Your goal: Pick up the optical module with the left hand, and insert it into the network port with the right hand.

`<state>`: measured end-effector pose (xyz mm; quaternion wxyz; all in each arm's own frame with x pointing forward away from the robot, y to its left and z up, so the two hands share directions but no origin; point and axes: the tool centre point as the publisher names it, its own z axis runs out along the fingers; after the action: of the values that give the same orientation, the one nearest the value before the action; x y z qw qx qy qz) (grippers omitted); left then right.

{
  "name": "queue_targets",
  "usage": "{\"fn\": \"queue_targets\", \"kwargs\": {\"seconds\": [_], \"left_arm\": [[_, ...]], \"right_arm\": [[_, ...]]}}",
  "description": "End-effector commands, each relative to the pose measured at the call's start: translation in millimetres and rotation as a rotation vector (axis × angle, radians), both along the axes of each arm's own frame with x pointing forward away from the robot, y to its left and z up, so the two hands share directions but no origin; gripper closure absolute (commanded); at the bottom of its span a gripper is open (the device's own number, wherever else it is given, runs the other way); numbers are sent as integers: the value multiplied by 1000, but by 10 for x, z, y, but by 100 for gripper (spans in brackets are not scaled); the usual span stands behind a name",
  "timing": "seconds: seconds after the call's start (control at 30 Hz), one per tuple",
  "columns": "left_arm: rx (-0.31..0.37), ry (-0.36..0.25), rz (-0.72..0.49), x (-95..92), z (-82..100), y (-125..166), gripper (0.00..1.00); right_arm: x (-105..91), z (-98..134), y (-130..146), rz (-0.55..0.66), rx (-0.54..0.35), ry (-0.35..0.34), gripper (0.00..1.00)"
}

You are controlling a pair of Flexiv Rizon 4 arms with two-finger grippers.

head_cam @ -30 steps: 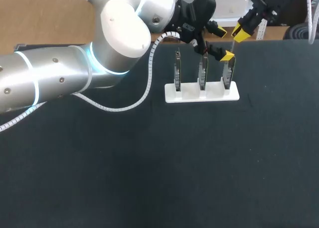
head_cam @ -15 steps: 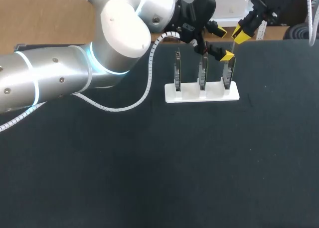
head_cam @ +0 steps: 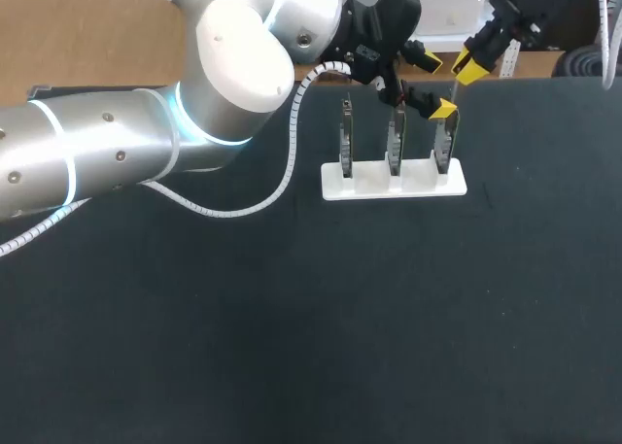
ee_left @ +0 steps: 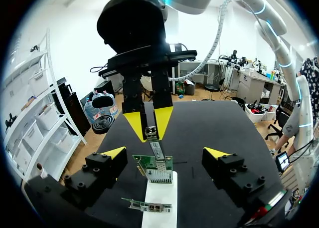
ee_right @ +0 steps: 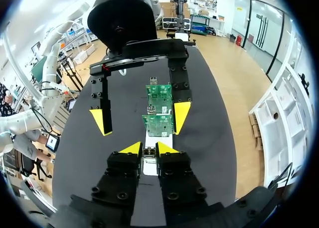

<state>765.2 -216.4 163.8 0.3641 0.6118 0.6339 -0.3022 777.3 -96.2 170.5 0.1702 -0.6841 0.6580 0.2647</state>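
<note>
- black table (head_cam: 292, 318) carries a white stand (head_cam: 394, 186) of upright boards (head_cam: 444, 145)
- left gripper (head_cam: 435, 86) spread wide beside the boards
- right gripper (head_cam: 470, 67) pinches the optical module (ee_left: 151, 133)

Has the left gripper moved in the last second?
No. The left gripper stays put above the right end of the white stand.

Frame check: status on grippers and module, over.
Left gripper open, fingers either side of the end board. Right gripper shut on optical module, not inserted. Nothing between module and board.
</note>
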Motion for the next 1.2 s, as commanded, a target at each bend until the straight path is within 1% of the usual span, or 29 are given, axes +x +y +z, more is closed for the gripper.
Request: {"fn": "queue_targets", "kwargs": {"seconds": [0.03, 0.93, 1.2], "left_arm": [[0, -2, 1, -12, 0, 11, 0], [0, -2, 1, -12, 0, 11, 0], [0, -2, 1, -12, 0, 11, 0]], "right_arm": [[-10, -12, 5, 0, 0, -5, 100], [59, -47, -7, 5, 2, 3, 100], [50, 3, -6, 8, 5, -6, 100]]}}
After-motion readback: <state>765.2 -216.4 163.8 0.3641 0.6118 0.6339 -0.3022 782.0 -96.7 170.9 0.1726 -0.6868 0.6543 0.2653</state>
